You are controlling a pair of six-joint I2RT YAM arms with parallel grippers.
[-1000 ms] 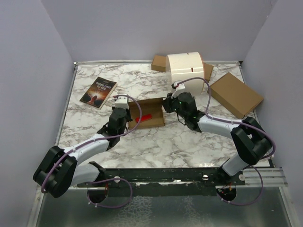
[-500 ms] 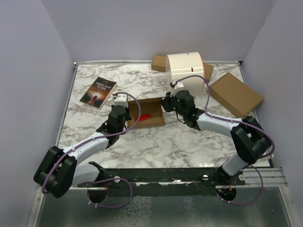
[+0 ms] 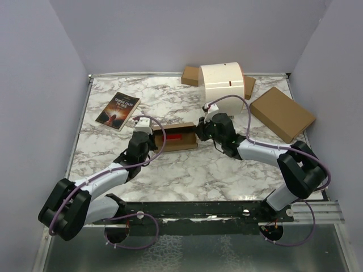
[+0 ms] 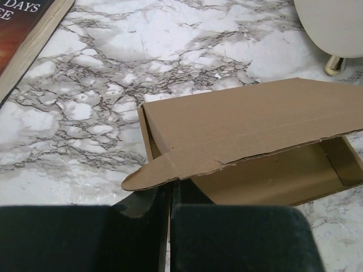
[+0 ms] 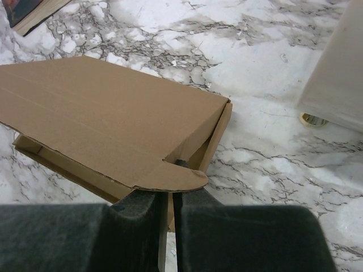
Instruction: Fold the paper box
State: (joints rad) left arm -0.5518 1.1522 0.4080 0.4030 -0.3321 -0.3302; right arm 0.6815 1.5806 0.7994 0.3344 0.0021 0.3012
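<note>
Obs: paper box [image 3: 180, 136] sits mid-counter [image 3: 193, 170], lid tilted low over its tray, front edge not yet down. Left claw [image 4: 170, 195] is pinched tight on a thin cardboard edge at the box's left end. Right claw [image 5: 170, 198] is likewise pinched on the right end, beneath the lid's rounded tab.

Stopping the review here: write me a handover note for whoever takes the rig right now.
Left gripper: shut, seemingly pinching the paper box at its left end.
Right gripper: shut, apparently pinching the box's right end.
The box lies between the two arms, with the lid tipped over the base and the front gaping.
Done: side walls are up.
Left: press the lid down and tuck its tabs.
</note>
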